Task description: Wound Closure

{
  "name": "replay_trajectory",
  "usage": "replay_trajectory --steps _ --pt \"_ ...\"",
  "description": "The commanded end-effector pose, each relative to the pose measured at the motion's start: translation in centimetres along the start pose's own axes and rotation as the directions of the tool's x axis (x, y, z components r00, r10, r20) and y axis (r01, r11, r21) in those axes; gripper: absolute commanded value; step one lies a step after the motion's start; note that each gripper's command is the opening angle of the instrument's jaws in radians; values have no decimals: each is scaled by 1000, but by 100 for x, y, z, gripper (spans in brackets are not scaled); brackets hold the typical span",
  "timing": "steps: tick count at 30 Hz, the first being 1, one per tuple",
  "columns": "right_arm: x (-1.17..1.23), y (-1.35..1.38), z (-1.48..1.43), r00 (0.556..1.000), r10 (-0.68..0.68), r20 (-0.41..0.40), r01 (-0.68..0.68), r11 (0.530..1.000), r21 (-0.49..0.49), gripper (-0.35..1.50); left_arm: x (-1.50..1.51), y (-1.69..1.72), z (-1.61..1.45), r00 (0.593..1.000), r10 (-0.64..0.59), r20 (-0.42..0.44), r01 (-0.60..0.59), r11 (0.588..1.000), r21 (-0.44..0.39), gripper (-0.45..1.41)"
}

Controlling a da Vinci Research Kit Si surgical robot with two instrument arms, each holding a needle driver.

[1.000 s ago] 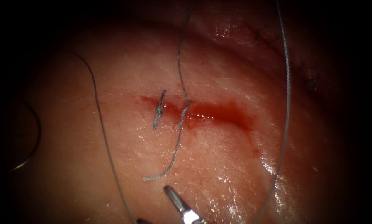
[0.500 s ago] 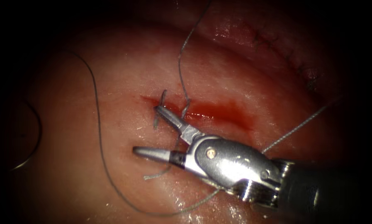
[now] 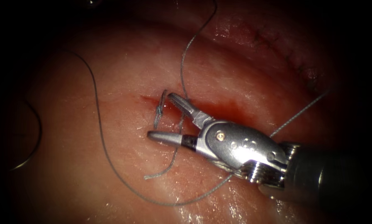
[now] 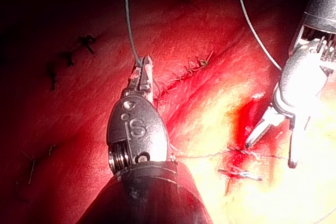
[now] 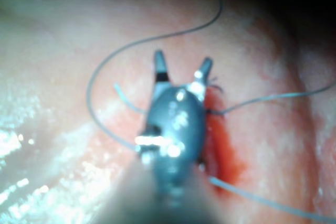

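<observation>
The right arm's silver wristed claw (image 3: 165,118) comes in from the right and lies low over the pale pink pork-belly tissue (image 3: 123,62), its jaws spread wide and grasping nothing. The upper jaw rests over the red, fluid-filled cut (image 3: 223,110), and the lower jaw lies on the near side of it. Between them runs the short free tail of the thin grey-blue thread (image 3: 175,155), which leaves the stitch at the cut and trails toward the viewer, its long axis crossing the jaws' opening. A finished knot with cut ends of thread (image 3: 159,110) sits just left of the upper jaw's tip.

The left arm's silver claw (image 4: 145,71) is clenched on the long strand of the same thread, well away from the cut, and the strand rises slack from its jaws. The right claw is therefore by far the nearer one to the tail.

The thin curved steel needle (image 3: 32,141) lies free on the tissue at the far left, well apart from both claws and not in the tissue.
</observation>
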Motion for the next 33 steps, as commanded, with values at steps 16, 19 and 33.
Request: replay_trajectory --steps 16,19,33 --pt "-39 61 68 996 91 8 -89 988 -126 116 -16 125 -39 998 6 -68 -6 1000 5 -45" --pt "-47 68 74 996 85 7 -83 987 -135 115 -21 133 -41 998 2 -69 -2 1000 3 -45" --pt "-28 77 61 930 163 -330 -194 979 -63 49 -63 160 -67 998 -18 -58 20 999 30 -45"
